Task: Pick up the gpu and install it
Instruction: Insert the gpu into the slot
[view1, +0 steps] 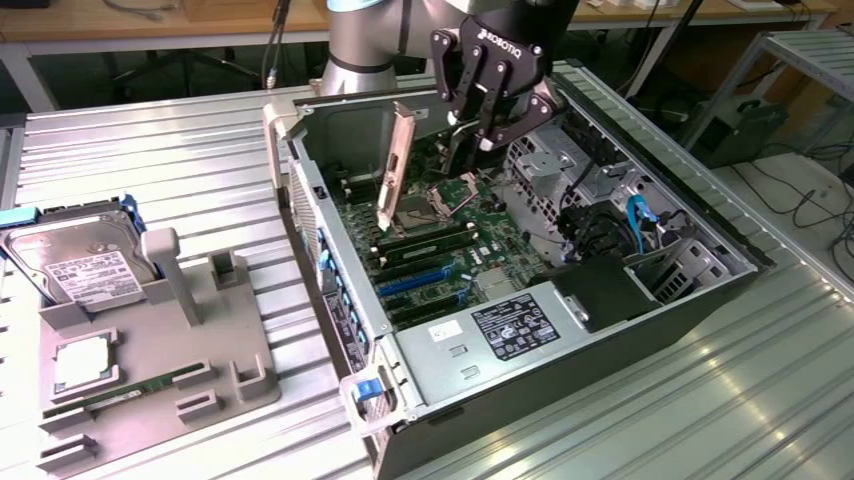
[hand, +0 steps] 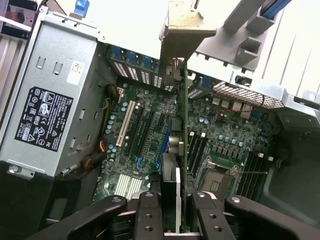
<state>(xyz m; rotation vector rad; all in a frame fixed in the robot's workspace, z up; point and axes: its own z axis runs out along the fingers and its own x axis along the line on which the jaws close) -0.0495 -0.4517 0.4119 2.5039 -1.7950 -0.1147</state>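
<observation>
**Card held edge-down over the open case**

The ribbed metal bench (view1: 160, 170) carried a black, open-sided computer case (view1: 694, 300) lying near its middle, the green motherboard (view1: 447, 255) exposed and walled on all sides by the case's rims. A grey moulded parts tray (view1: 147, 360) sat at the bench's edge on the exterior view's left, well apart from the case. Inside the case, a boxy silver power supply (view1: 501, 335) filled the near corner. The black two-finger gripper (view1: 487, 130) was clenched on the gpu (view1: 398, 165), a thin flat card with a pale metal end bracket, held upright and edge-down above the motherboard's long slots (hand: 150, 130), close to the case's rear wall, with open room beside it toward the processor socket (hand: 217, 177).
</observation>
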